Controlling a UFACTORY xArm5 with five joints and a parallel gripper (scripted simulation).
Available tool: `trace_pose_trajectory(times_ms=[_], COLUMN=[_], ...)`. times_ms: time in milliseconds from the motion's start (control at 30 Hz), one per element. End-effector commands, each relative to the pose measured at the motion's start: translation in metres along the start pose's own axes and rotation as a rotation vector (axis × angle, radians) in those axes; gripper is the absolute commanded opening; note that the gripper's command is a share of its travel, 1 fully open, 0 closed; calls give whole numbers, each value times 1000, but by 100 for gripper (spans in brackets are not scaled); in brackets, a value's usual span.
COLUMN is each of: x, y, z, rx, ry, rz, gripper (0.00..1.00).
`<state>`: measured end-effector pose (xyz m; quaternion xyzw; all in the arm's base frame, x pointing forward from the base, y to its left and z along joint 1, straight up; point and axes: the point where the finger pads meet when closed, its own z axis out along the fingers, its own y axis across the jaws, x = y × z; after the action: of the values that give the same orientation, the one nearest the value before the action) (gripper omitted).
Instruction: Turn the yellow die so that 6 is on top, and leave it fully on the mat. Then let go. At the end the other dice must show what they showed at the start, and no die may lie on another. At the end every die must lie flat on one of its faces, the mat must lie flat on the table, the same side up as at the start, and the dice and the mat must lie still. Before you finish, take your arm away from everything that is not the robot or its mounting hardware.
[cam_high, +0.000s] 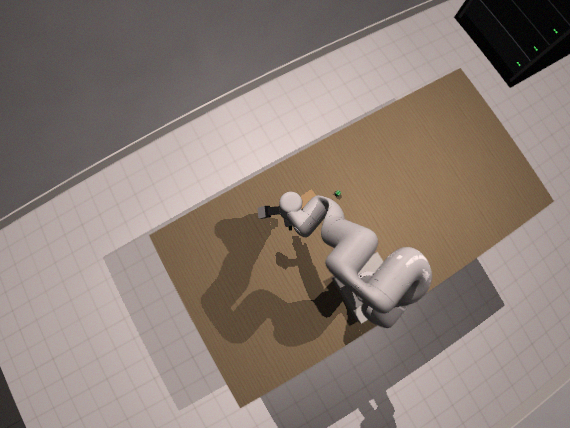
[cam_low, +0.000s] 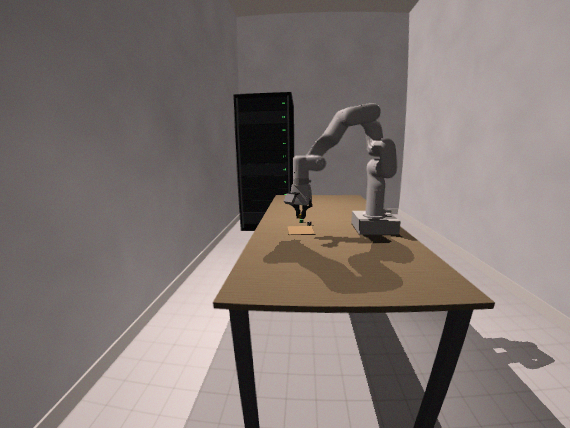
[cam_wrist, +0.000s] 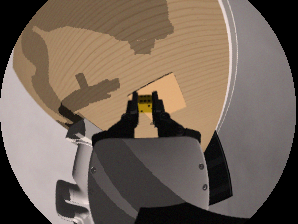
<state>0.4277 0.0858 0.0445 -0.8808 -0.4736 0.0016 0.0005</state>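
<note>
In the wrist view my gripper (cam_wrist: 145, 98) is shut on the yellow die (cam_wrist: 147, 106), which sits between the two dark fingertips. The die is held above the light tan mat (cam_wrist: 169, 96), near the mat's left part. I cannot read which face of the die is up. In the exterior view the gripper (cam_low: 300, 212) hangs a short way above the mat (cam_low: 301, 230). In the top view the arm covers most of the mat (cam_high: 309, 193) and hides the die.
A green die (cam_high: 338, 193) lies on the wooden table just off the mat; it also shows in the exterior view (cam_low: 301, 220) beside a dark die (cam_low: 309, 223). The robot base (cam_low: 375, 222) stands at the table's right edge. A black rack (cam_low: 263, 160) stands behind the table.
</note>
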Motion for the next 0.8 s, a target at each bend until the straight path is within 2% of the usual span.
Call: trace_pose_trajectory(times_ms=[0, 67, 200, 267, 667, 767], x=[-5, -15, -17, -28, -59, -60], y=[6, 13, 14, 22, 41, 42], z=[-1, -1, 0, 0, 2, 2], rx=[-3, -3, -3, -2, -1, -1], ry=[3, 3, 3, 3, 3, 3], rz=[77, 190, 214, 348, 709, 720], gripper=[15, 15, 15, 15, 15, 15])
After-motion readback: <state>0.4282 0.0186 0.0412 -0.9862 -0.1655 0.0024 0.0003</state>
